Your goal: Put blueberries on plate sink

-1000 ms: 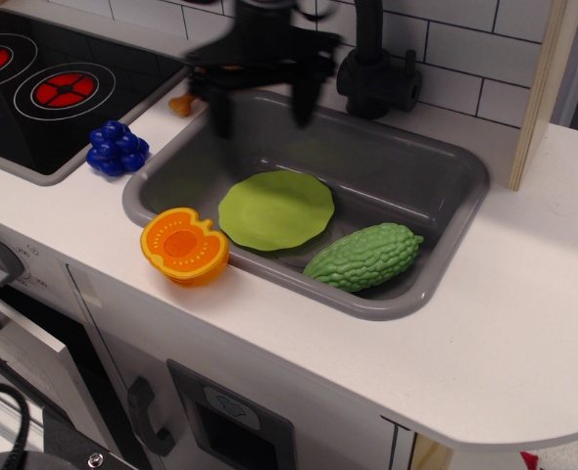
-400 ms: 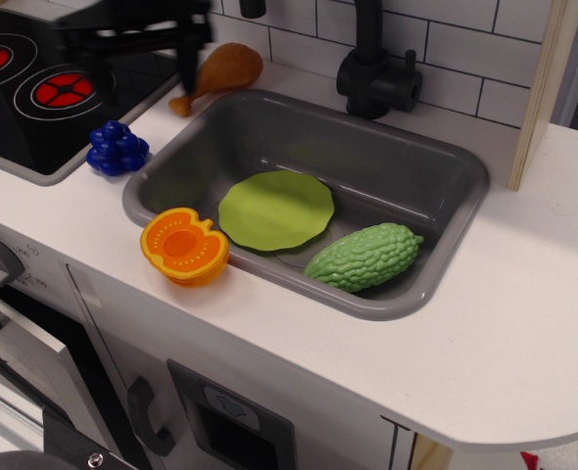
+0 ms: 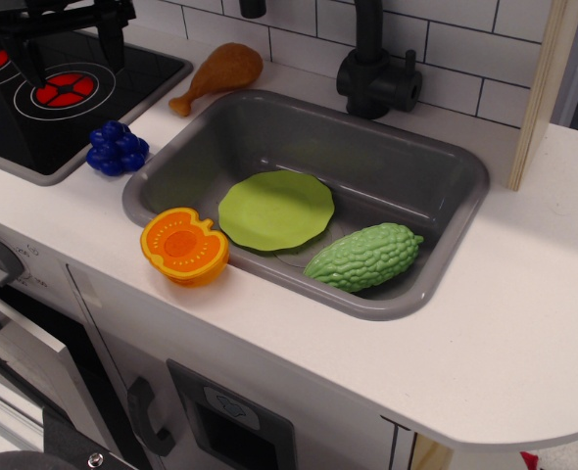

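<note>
The blueberries (image 3: 116, 149), a small dark-blue cluster, lie on the white counter between the stovetop and the sink's left rim. The light-green plate (image 3: 275, 210) lies flat on the bottom of the grey sink (image 3: 453, 157). My black gripper (image 3: 72, 67) hangs at the top left above the stovetop, behind and a little left of the blueberries. Its two fingers are spread wide with nothing between them. It is apart from the blueberries.
A bumpy green gourd (image 3: 363, 257) lies in the sink beside the plate. An orange half-fruit (image 3: 183, 245) sits on the sink's front-left rim. A brown drumstick (image 3: 216, 73) lies behind the sink. A black faucet (image 3: 372, 69) stands at the back. The black stovetop (image 3: 15, 127) is at left.
My gripper has swept left from above the sink's back-left corner to above the stovetop, uncovering the drumstick. The blueberries, the plate and the other things have not moved.
</note>
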`<state>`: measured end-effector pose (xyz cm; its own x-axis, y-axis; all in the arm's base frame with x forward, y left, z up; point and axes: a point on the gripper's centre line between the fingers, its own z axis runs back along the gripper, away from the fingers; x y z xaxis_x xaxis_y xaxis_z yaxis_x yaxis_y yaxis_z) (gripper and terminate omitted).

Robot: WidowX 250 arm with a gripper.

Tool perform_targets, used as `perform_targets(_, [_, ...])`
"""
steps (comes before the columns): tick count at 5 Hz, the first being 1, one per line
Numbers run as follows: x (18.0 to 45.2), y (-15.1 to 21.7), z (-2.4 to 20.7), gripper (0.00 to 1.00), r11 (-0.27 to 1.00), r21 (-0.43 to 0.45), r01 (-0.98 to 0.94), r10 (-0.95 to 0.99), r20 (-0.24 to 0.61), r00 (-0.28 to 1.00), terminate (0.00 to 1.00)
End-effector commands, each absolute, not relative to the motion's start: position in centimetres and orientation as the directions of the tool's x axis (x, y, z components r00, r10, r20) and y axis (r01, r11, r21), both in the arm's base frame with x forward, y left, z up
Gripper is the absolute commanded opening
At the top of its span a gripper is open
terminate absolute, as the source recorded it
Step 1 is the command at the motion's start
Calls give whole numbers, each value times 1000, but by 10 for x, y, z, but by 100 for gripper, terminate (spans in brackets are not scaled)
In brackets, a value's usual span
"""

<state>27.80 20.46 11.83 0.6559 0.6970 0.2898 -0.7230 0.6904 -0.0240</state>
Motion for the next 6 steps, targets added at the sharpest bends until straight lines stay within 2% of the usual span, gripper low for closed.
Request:
perform_targets(1, [280,202,99,100,760,-22,-649,619,328,714,0])
perform_targets(3, [279,194,65,100,776,15,-631,595,316,739,0])
perform_targets(5, [277,188,46,100,751,81,-656,599,336,727,0])
perform_targets(6, [274,182,45,0,746,56,-663,610,340,716,0])
